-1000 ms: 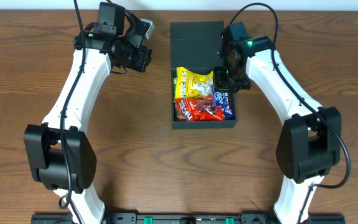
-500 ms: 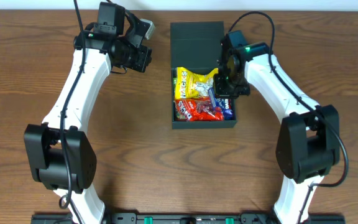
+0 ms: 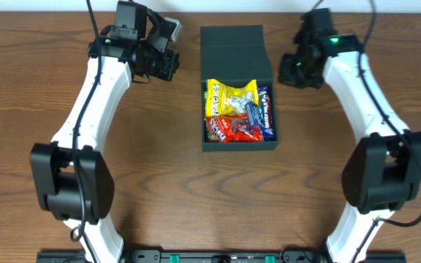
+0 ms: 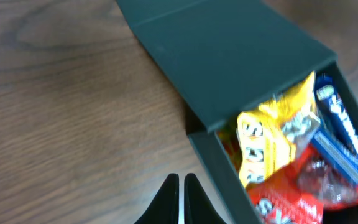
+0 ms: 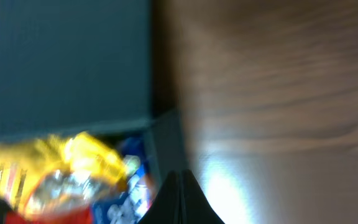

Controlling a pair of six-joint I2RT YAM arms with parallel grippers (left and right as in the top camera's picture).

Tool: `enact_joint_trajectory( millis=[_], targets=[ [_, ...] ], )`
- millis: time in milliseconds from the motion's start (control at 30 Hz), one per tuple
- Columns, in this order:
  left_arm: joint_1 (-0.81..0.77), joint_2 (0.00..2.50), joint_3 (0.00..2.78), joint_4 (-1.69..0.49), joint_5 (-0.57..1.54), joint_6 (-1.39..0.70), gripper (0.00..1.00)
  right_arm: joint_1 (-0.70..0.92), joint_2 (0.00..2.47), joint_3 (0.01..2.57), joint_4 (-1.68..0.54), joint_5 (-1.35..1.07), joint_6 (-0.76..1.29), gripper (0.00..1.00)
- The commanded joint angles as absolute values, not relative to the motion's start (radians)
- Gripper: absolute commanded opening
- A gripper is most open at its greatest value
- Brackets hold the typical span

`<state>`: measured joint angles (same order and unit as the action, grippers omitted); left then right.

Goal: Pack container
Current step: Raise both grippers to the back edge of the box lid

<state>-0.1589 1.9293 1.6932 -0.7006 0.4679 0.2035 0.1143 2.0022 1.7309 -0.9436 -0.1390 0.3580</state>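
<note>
Withdrawal from the container [image 3: 240,145], which sits between the two arms: the right gripper [image 5: 179,186], jaws together and empty, now hangs just right of the open lid [image 3: 231,45], having been down among the snacks a second ago. A blue packet [image 3: 266,111] now lies along the container's right wall, beside the yellow bag [image 3: 229,98]. The left gripper [image 4: 182,183], also closed, is unchanged left of the lid. Packing looks finished; closing likely remains.

Robot test bench, more lab than home.
Two white-and-black robot arms, the left arm [image 3: 86,102] and the right arm [image 3: 364,88], stand at the near edge of a wood-grain table [image 3: 159,190]. They rise from a black rail [image 3: 210,257] with green fittings. The only goods are snack packets [image 3: 232,98] staged in one dark container [image 3: 231,47].
</note>
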Motion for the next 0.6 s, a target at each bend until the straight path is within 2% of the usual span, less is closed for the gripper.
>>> enact_joint_trajectory(
  millis=[0, 400, 567],
  targets=[
    [-0.157, 2.015, 1.719, -0.673, 0.508, 0.141, 0.06, 0.073, 1.982, 1.700, -0.904, -0.156, 0.400, 0.01],
    [-0.157, 2.242, 1.719, -0.442, 0.679, -0.084, 0.06, 0.057, 1.996, 1.554, -0.651, -0.258, 0.529, 0.02],
    [-0.147, 2.291, 1.723, -0.337, 0.715, -0.219, 0.06, 0.031, 2.094, 1.563, -0.558, -0.409, 0.588, 0.02]
  ],
)
